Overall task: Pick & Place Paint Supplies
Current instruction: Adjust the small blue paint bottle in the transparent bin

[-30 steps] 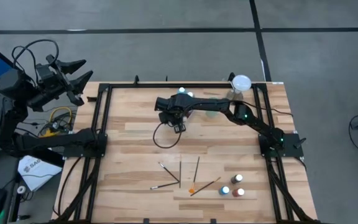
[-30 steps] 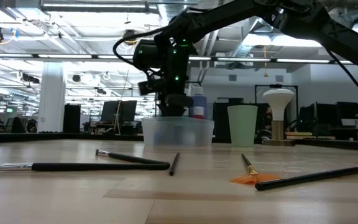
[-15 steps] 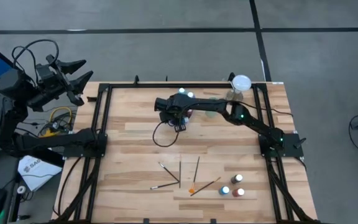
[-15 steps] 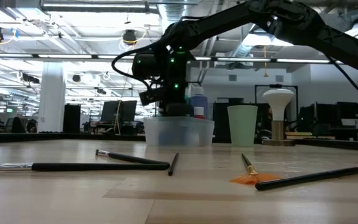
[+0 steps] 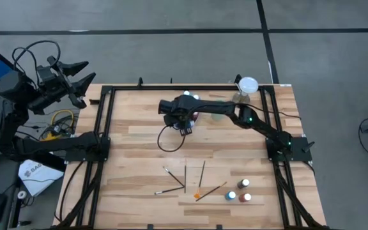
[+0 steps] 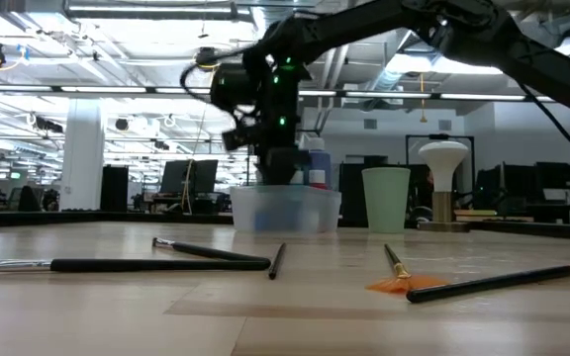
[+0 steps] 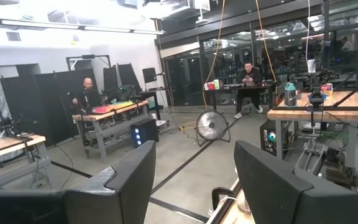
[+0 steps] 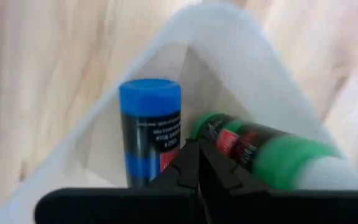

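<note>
Right gripper (image 8: pixel 197 165): fingers pressed together, holding nothing; over the clear tray (image 8: pixel 229 37) at the table's far side
Tray: blue bottle (image 8: pixel 149 127); green bottle (image 8: pixel 260 149)
Left gripper (image 7: pixel 194 180): fingers apart, empty; off the table's left

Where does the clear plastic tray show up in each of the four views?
High view: the clear plastic tray sits at the table's far middle, mostly hidden under the right arm.
Low view: centre, on the table beside the pale green cup.
Left wrist view: not in it.
Right wrist view: fills the picture around the shut right gripper, holding a blue bottle and a green bottle.
Shared landmark: the right gripper above the tray.
</note>
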Motion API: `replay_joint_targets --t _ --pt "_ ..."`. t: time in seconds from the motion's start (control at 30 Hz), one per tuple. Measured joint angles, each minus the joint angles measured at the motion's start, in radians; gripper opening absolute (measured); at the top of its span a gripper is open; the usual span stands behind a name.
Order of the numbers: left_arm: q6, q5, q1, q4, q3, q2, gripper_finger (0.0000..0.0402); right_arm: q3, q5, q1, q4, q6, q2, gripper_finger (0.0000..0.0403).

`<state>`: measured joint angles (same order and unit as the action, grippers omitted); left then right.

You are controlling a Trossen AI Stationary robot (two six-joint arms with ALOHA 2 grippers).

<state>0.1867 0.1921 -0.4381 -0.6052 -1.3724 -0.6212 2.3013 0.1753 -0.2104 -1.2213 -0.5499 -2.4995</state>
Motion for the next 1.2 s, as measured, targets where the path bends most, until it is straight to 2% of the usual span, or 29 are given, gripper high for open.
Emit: replay_joint_targets --t 0.27,0.53,0.63,0.77,0.93,1.03,1.2 --pt "0.000 0.000 0.000 0.000 0.000 0.000 0.0214 0.038 0.012 -0.007 -0.041 0.011 0.028 0.0000" --pt "0.000 -0.001 0.000 -0.001 0.000 0.000 0.0214 0.042 -0.009 0.021 -0.094 -0.239 0.113 0.0009" --pt "0.000 -0.001 0.000 -0.004 0.000 0.000 0.0214 0.042 -0.007 0.027 -0.122 -0.283 0.123 0.0042" --pt "0.000 -0.002 0.000 -0.016 0.000 0.000 0.0214 0.042 -0.045 0.026 -0.129 -0.299 0.124 0.0112" --pt "0.000 -0.005 0.000 -0.055 0.000 0.000 0.0214 0.025 -0.041 0.013 -0.003 -0.356 0.124 0.0197" --pt "0.000 -0.005 0.000 -0.074 0.000 0.000 0.0214 0.020 -0.036 0.010 0.040 -0.429 0.122 0.0214" --pt "0.000 -0.004 0.000 -0.073 0.000 0.000 0.0214 -0.007 -0.047 0.017 0.056 -0.421 0.122 0.0207"
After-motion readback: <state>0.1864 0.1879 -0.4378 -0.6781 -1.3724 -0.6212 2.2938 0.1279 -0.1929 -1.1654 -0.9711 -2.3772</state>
